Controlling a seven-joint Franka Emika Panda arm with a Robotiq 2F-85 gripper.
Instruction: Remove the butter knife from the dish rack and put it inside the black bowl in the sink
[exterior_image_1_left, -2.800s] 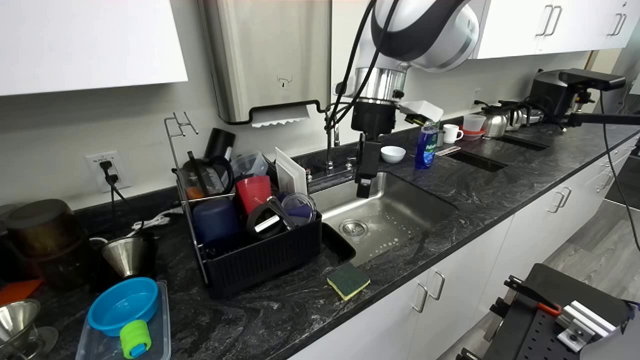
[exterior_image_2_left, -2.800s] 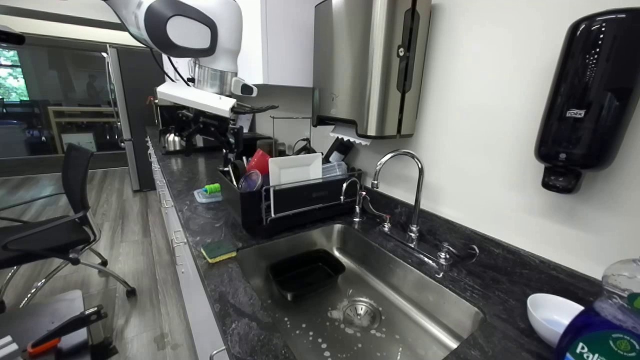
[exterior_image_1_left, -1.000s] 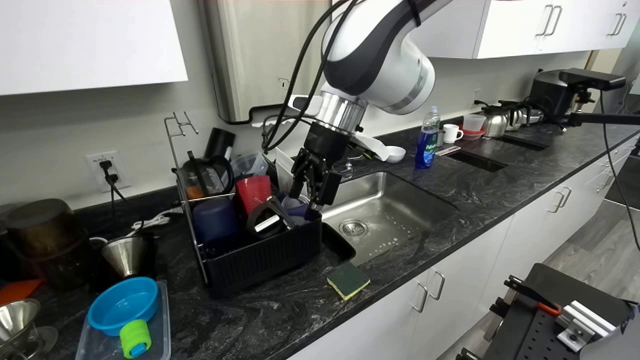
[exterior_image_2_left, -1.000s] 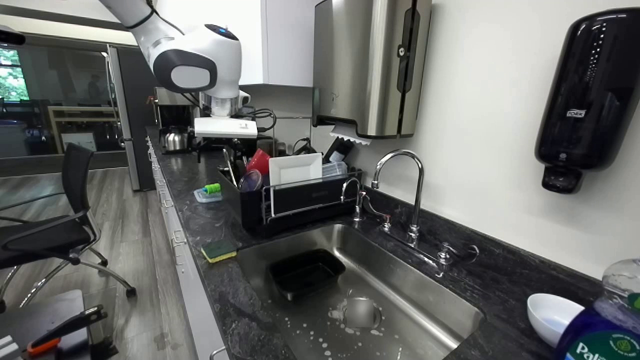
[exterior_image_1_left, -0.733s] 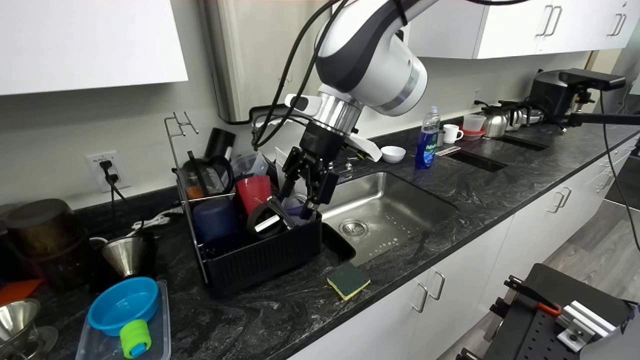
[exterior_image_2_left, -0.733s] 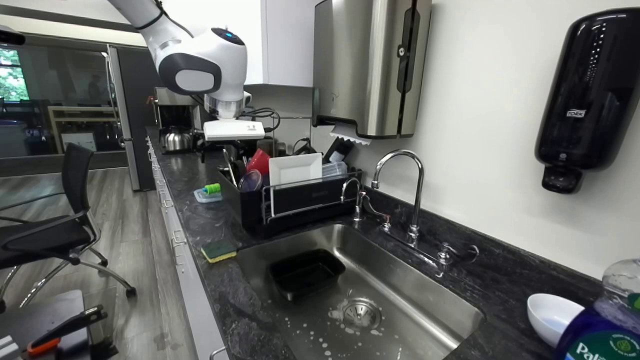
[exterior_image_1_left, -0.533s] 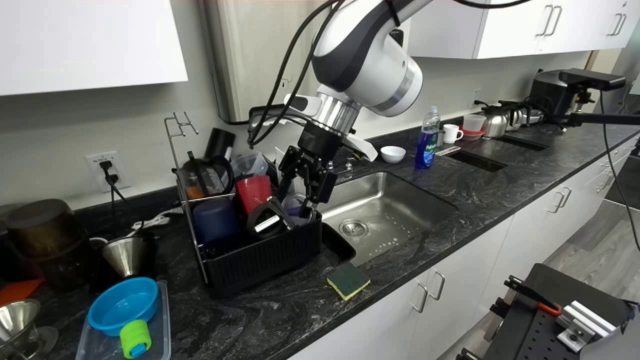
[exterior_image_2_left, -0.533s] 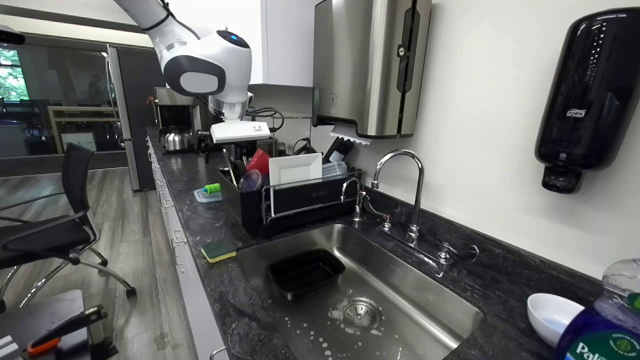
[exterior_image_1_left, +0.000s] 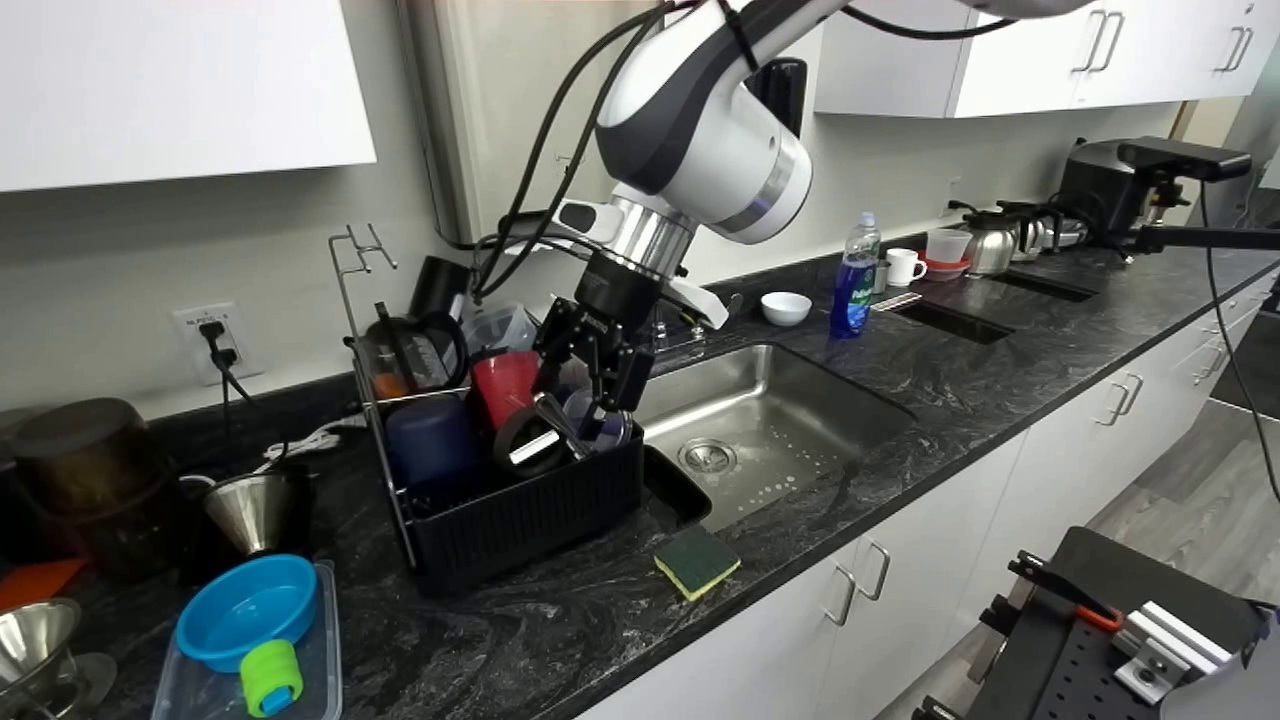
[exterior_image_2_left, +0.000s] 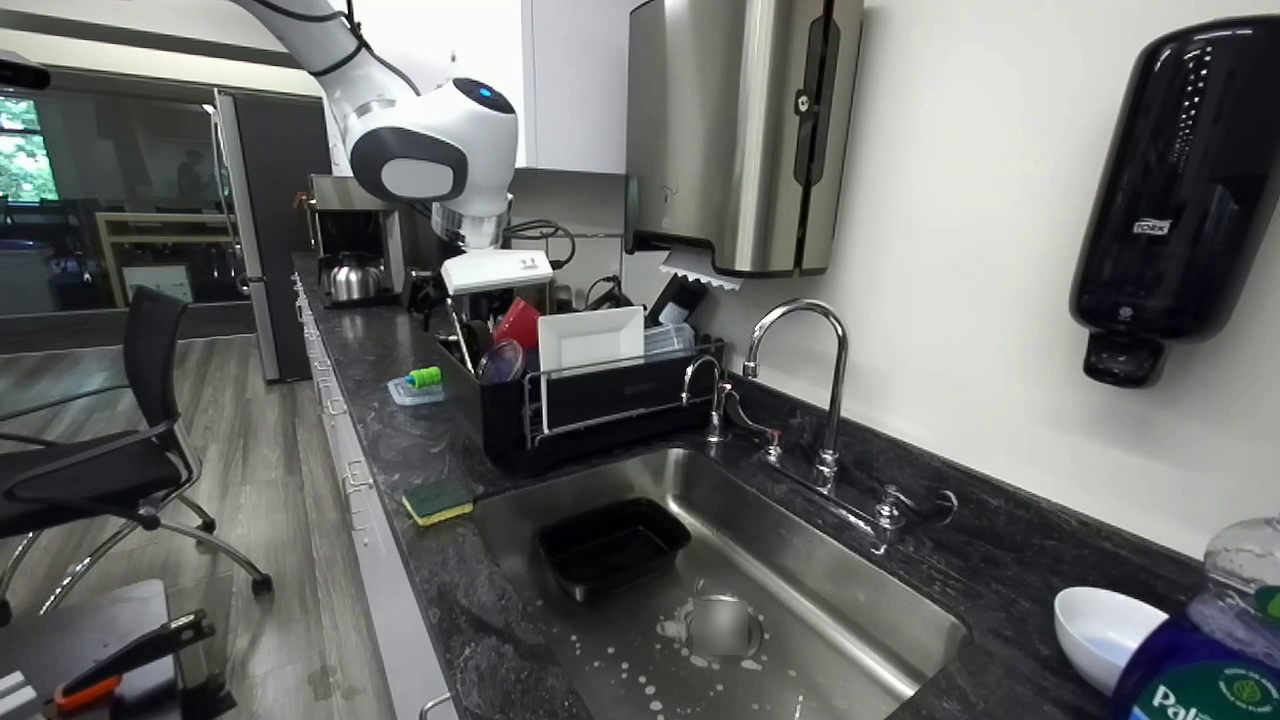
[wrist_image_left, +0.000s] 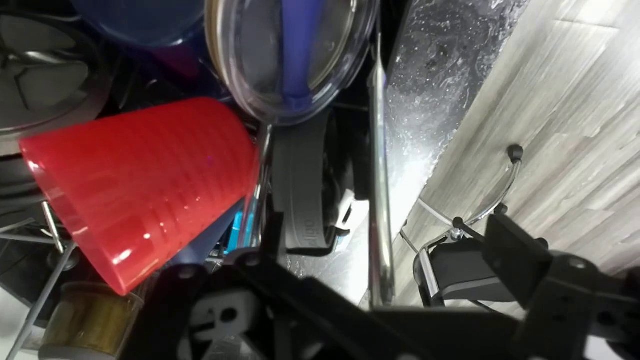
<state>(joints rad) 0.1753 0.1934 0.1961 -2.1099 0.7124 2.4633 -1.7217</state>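
Your claw (wrist_image_left: 386, 225) is spread wide, fingers (wrist_image_left: 512, 252) either side of the butter knife (wrist_image_left: 381, 200) in the wrist view. Knife's long, slim, shiny silver, standing tilted in the dish rack (exterior_image_1_left: 525, 530), its upper end poking out.

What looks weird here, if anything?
The red cup leans in the dish rack, not standing straight like cups usually do. Pale spots, maybe water or suds, dot the sink near the drain, as if something splashed. Nothing looks clearly broken.
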